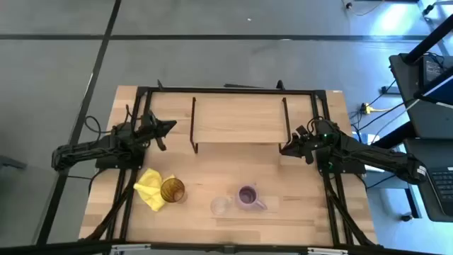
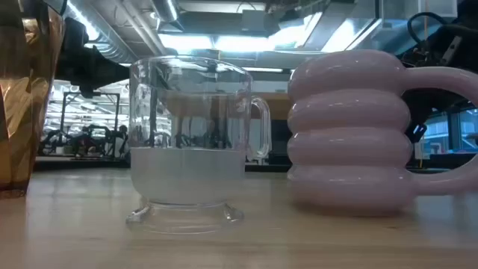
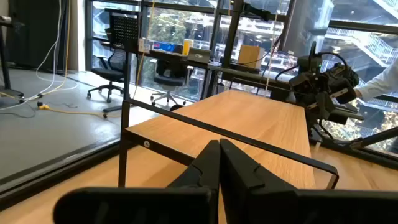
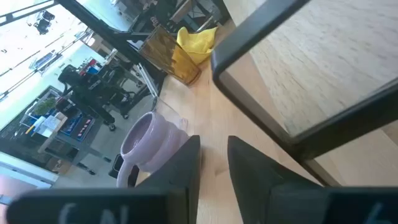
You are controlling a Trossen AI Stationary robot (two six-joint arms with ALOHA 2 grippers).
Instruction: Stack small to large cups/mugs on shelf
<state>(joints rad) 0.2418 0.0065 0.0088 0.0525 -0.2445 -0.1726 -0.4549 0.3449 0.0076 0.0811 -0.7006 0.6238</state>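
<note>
The light-wood shelf [image 1: 239,117] stands on black wire legs at the table's far middle. Near the front edge stand the amber ribbed tumbler [image 1: 172,190], the small clear glass cup [image 1: 221,206] and the purple mug [image 1: 248,196], each upright on its base. They also show in the low view: tumbler [image 2: 19,97], cup [image 2: 190,142], mug [image 2: 351,134]. My left gripper [image 1: 168,127] is shut and empty, just off the shelf's left end. My right gripper [image 1: 285,149] is narrowly open and empty beside the shelf's right front leg, pointing toward the mug [image 4: 149,140].
A yellow cloth [image 1: 148,188] lies against the tumbler's left side. A black frame [image 1: 233,90] runs round the table's far and side edges. Bare tabletop lies between the shelf and the row of cups. A person's sleeve [image 3: 379,84] shows beyond the table's right side.
</note>
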